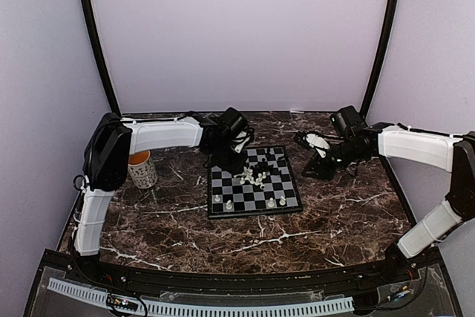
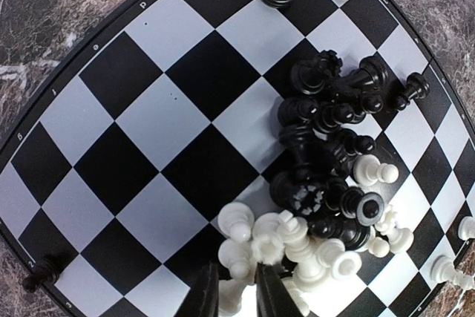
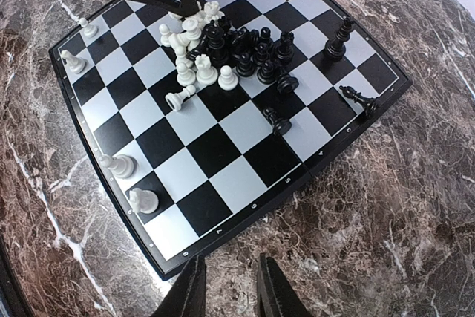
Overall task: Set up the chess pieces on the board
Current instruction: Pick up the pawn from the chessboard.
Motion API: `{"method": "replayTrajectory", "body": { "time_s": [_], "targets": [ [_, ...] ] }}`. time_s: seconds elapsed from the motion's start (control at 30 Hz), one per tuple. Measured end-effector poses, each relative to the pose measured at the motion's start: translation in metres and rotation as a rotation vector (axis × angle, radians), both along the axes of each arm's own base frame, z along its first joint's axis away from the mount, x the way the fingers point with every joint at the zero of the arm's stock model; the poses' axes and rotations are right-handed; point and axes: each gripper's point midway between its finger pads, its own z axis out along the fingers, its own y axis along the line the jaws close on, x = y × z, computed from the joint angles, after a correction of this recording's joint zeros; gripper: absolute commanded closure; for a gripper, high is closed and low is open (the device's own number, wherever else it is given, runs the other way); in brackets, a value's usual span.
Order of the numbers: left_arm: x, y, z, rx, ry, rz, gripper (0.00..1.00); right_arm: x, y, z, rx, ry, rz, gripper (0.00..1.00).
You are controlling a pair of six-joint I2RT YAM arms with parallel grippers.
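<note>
Chess pieces [image 1: 253,177] mostly in one heap, black and white mixed, on the middle-to-far part of the board [image 1: 249,192]. Board lies flat at the centre of the table [image 1: 319,220], between the two arms.

Top view: a few white pieces stand apart along the board's near edge. Left gripper [image 1: 228,159] is down over the board's far left part, at the heap. Right gripper [image 1: 318,168] is off the board, over bare marble just beside its right side. This view is too small for jaws or piece types.

Left wrist view closes in on the chess pieces [image 2: 326,183]: black figures piled above, white below, many on their sides. One black piece stands upright and another lies on its side near the board [image 2: 148,109] edge at the top of the frame, and one black piece [image 2: 41,276] sits alone on the border at lower left. Left gripper [image 2: 236,296] jaws are narrow, with a white piece [image 2: 230,298] between the fingers; cannot tell if it is actually pinched.

Right wrist view gives the whole board [image 3: 223,154] at a slant. Four white pieces stand along its left rim and three black ones are apart from the heap on the right. The left gripper's dark fingers dip into the white side of the heap. Right gripper [image 3: 230,291] is slightly parted with nothing between the fingers, hovering over marble near the board's corner.

Table is dark brown marble pattern with white veins. Mug [image 1: 142,171], white with orange inside, sits at the table's left by the left arm. Pale lilac walls [image 1: 237,35] on three sides, black curved poles [image 1: 95,35] in the back corners
</note>
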Motion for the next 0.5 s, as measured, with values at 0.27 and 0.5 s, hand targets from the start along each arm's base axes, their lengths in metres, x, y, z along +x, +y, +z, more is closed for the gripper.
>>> {"method": "replayTrajectory", "body": {
  "time_s": [0.27, 0.5],
  "targets": [
    [0.006, 0.004, 0.001, -0.008, -0.001, 0.015, 0.82, 0.000, 0.000, -0.005, -0.006, 0.012, 0.000, 0.75],
    [0.015, 0.007, 0.003, -0.037, 0.002, 0.036, 0.80, 0.000, 0.000, -0.006, -0.007, 0.015, 0.000, 0.75]
  ]
}}
